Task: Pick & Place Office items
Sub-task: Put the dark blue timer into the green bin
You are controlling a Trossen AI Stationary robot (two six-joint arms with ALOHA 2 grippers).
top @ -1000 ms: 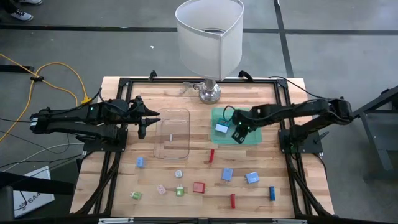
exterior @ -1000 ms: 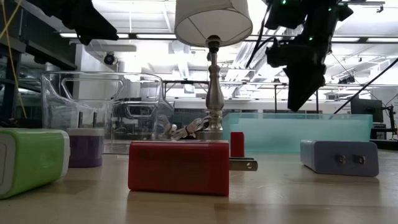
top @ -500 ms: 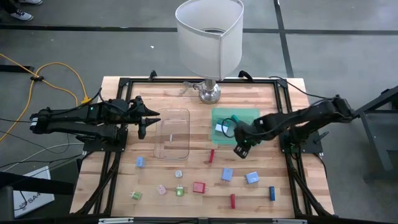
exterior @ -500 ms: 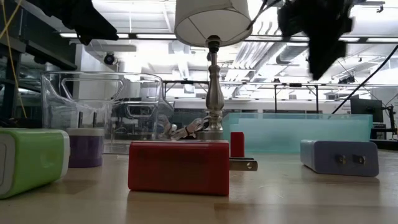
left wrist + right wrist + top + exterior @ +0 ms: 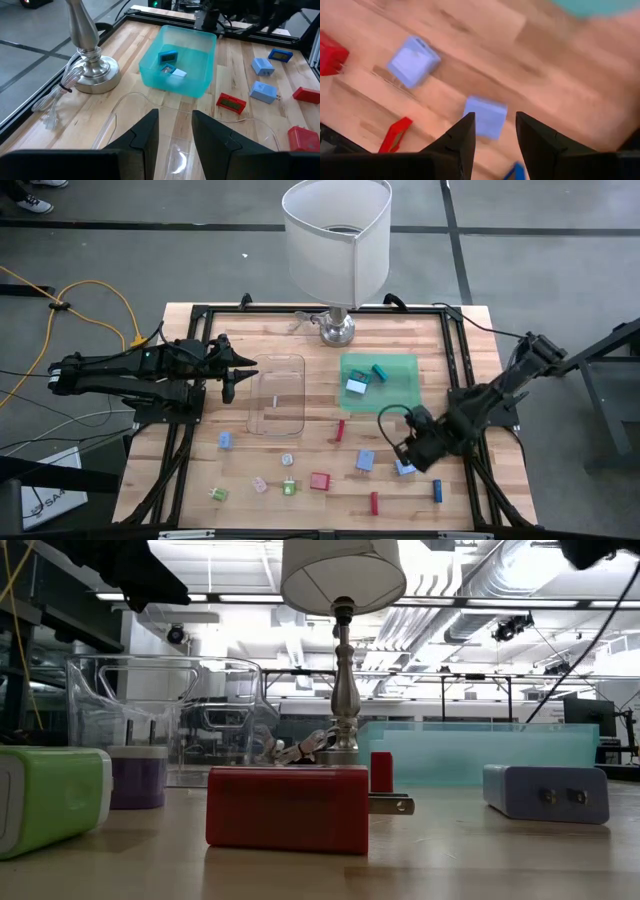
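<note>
right gripper: I have the right gripper [image 5: 408, 452] at the lower right of the high view, over the pale blue block [image 5: 404, 467]; in the right wrist view the fingers stand parted with nothing between them and the block [image 5: 485, 116] shows just past the tips.
left gripper: the left gripper [image 5: 243, 370] waits at the left edge of the clear tray [image 5: 278, 394], fingers parted on nothing.
target: the short blue stick lies flat on the wood at lower right, that pale blue block near its upper left and a second pale blue block [image 5: 366, 461] just left of that.
already placed: 2 pieces, 1 teal [image 5: 380, 371] and 1 pale [image 5: 357, 386], lie in the green tray [image 5: 400, 363] at centre right.
left to move: I count roughly 10 pieces loose across the lower half, among them the red block [image 5: 320, 480] and 2 red sticks [image 5: 340, 430], [image 5: 375, 502].
handling: I judge it a light, stiff plastic body, smooth-sided and liable to skate on the wood if nudged; not fragile.
where to grip: I would close on the 2 flat long faces at mid-body.
risk: closing off-centre could spin it out from between the fingers.
</note>
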